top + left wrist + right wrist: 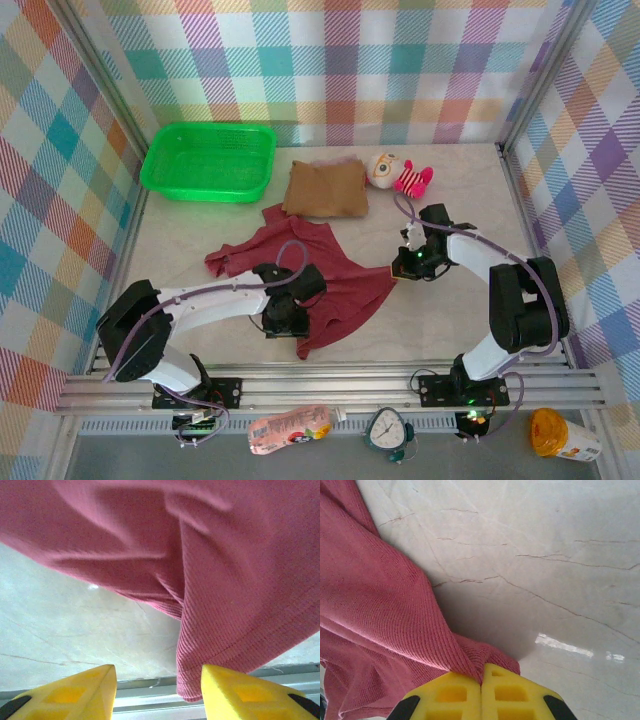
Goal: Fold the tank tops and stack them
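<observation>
Right claw [481, 675]: clenched, pinching the right-hand edge of the dark maroon-red tank top [380, 620], with cloth bunched at the fingertips. Left claw [157, 685]: released, fingers [75, 692] apart; a hem of the same garment hangs between them, just beside the right-hand finger, not clamped. In the top view this garment lies spread and creased on the tabletop [470, 190] between both arms. The tan-brown tank top [325, 188] lies folded farther back, between the green basket [208, 160] and the striped plush toy [400, 176]
</observation>
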`<state>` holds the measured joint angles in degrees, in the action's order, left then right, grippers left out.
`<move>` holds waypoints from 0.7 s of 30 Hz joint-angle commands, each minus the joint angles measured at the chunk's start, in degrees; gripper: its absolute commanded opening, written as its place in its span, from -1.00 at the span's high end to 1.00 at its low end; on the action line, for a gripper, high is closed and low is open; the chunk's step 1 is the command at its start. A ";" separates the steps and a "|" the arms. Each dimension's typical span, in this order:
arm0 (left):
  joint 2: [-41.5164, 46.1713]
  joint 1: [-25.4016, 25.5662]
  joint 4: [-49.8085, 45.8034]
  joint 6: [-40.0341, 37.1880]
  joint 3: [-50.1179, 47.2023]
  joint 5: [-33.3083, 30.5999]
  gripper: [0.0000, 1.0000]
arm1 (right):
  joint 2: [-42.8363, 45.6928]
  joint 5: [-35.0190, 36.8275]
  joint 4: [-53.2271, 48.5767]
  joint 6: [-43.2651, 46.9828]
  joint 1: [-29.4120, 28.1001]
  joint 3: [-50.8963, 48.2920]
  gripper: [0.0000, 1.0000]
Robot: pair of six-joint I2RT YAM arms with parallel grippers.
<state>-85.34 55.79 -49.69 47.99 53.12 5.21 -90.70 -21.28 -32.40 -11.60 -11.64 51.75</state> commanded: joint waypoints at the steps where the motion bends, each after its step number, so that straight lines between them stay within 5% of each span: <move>1: 3.21 0.69 8.64 7.52 -3.08 2.99 0.06 | 0.29 1.58 -0.29 -0.06 1.28 0.34 1.00; 17: -10.97 5.64 15.96 3.74 2.04 8.81 0.16 | -1.38 0.27 -0.56 0.48 3.41 0.64 0.99; 21: -12.56 5.73 8.83 -0.22 7.31 5.94 0.46 | -1.42 0.02 -0.38 0.61 3.54 0.64 1.00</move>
<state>-96.92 60.84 -36.23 51.37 56.45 12.73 -91.46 -20.23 -32.53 -11.57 -8.58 51.75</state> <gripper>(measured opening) 0.314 0.059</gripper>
